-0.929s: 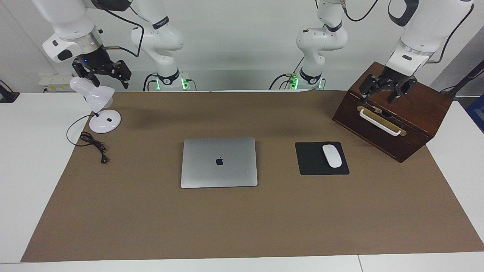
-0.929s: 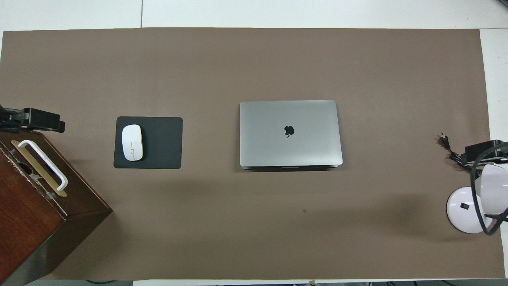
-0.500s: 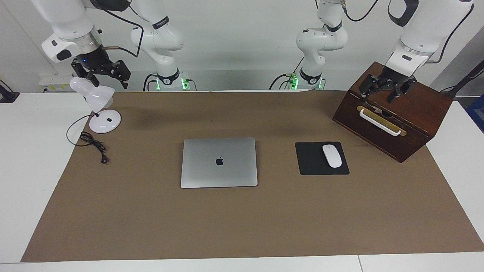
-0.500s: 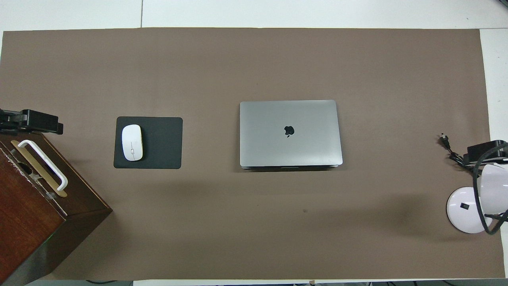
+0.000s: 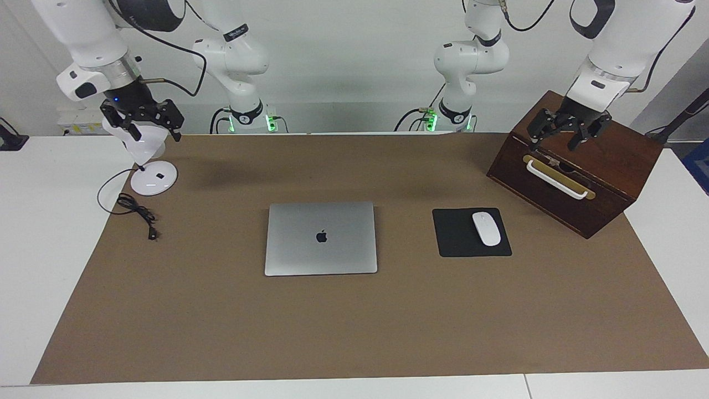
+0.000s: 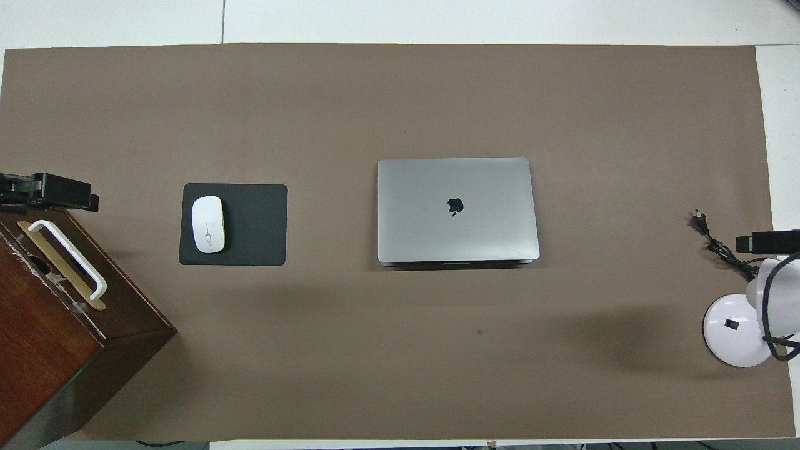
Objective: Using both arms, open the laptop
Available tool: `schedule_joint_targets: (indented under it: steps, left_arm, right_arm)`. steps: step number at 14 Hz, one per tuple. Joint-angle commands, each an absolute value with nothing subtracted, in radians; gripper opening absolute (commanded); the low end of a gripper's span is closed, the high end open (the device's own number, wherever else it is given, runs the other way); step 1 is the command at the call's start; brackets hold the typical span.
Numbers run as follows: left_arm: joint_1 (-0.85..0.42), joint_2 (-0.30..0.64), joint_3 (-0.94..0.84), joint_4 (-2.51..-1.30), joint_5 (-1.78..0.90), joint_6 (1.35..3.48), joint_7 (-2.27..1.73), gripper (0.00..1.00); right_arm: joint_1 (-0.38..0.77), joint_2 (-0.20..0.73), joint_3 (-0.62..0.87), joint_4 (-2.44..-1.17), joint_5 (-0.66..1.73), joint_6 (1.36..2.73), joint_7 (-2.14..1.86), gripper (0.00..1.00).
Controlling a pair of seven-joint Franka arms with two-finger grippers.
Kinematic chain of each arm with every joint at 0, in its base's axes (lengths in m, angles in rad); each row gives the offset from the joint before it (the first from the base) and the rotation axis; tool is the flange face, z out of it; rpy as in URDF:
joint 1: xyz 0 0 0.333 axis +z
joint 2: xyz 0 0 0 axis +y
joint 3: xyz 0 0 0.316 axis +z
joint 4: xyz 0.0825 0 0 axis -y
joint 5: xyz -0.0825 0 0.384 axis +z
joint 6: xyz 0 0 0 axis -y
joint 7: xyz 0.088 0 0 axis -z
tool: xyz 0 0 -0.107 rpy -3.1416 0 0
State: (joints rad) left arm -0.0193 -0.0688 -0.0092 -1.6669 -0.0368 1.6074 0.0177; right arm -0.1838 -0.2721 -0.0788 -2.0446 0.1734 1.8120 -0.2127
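laptop (image 5: 320, 238): shut, flat mid-mat | mouse (image 5: 486, 228): on black pad (image 5: 460, 235), toward left arm's end | wooden box (image 5: 609, 166): mat corner by left arm | left gripper (image 5: 556, 146): fingers apart, over box | lamp (image 5: 147, 160): mat corner by right arm | right gripper (image 5: 155, 131): fingers apart, over lamp

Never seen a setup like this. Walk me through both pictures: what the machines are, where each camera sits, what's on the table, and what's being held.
Two white robot arms stand at a table. One camera faces them; the other looks down from above their end. On the brown mat lie a closed laptop, a mouse on a black pad, a wooden box and a white desk lamp. The left gripper hangs open over the box; the right gripper hangs open over the lamp. Neither holds anything.
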Motion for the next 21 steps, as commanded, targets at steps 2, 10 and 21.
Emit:
schedule_joint_targets:
  steps: [2,10,21]
  left_arm:
    - [-0.012,-0.104,-0.014,-1.712,-0.018,1.618,0.0,0.37]
    - [-0.006,-0.1,-0.012,-1.724,-0.026,1.721,-0.084,0.0]
    - [-0.158,-0.149,-0.021,-2.107,-0.11,2.283,0.032,0.0]
  right_arm:
    - [-0.221,-0.304,-0.077,-2.204,0.409,1.98,-0.255,1.0]
    - [0.006,-0.345,-0.071,-2.33,0.646,2.202,0.036,1.0]
    - [0.417,-0.471,-0.058,-2.629,0.686,2.683,0.735,1.0]
